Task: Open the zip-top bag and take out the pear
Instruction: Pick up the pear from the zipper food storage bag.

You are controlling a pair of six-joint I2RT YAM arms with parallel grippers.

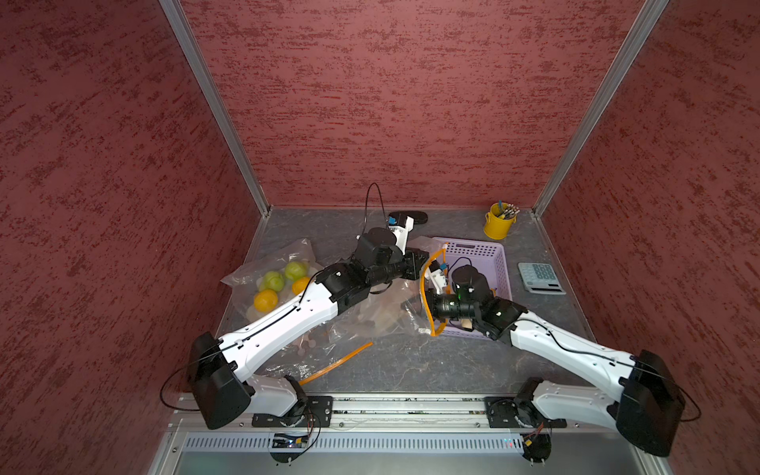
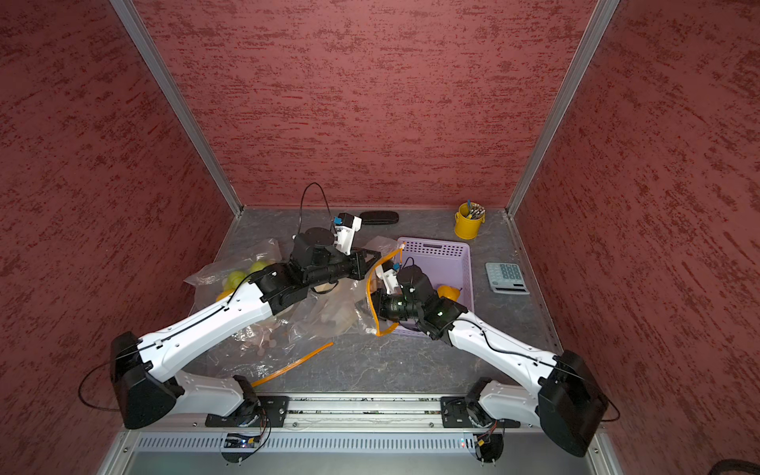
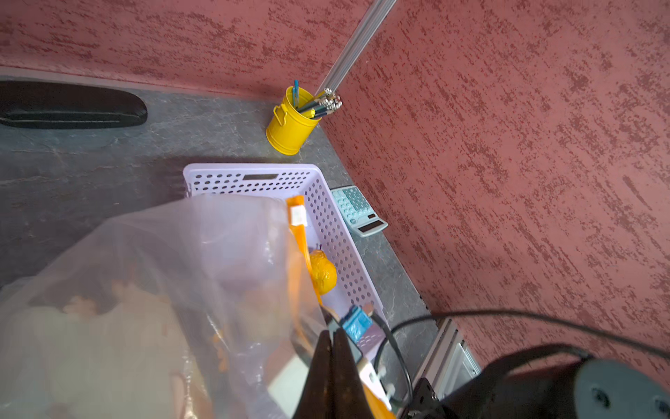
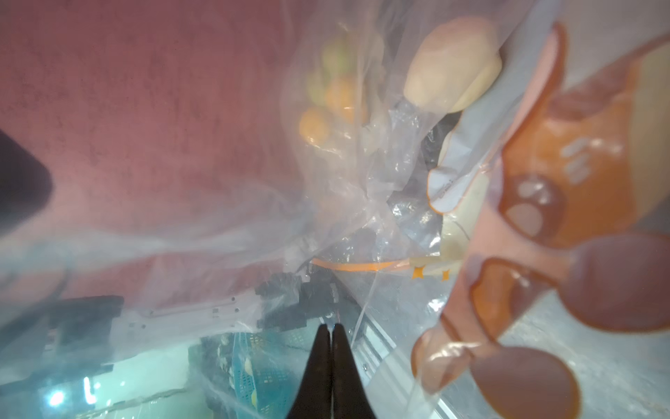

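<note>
- While pressed shut, the left gripper (image 3: 331, 332) and right gripper (image 4: 331, 326) pinch film of the zip-top bag (image 3: 163, 272).
- Pear (image 3: 322, 274) lies in the purple basket (image 3: 217, 167), outside the bag.
- White tag (image 3: 298, 216) on orange zip strip (image 3: 295, 239): unreadable.
- Bare table (image 1: 411, 366) fronts the bag.

Thin clear plastic film, glossy and crinkled: zip-top bag (image 3: 163, 272), its zip strip (image 3: 295, 235) orange plastic; pear (image 3: 322, 274): dimpled, faintly shiny yellow-orange skin; basket (image 3: 253, 170): smooth lilac perforated plastic; bucket (image 3: 290, 127): glossy yellow, apparently painted metal; table (image 1: 411, 362): matt grey marbled top; walls (image 1: 370, 103): rough red texture; frame posts (image 1: 214, 103): ribbed bare metal.
</note>
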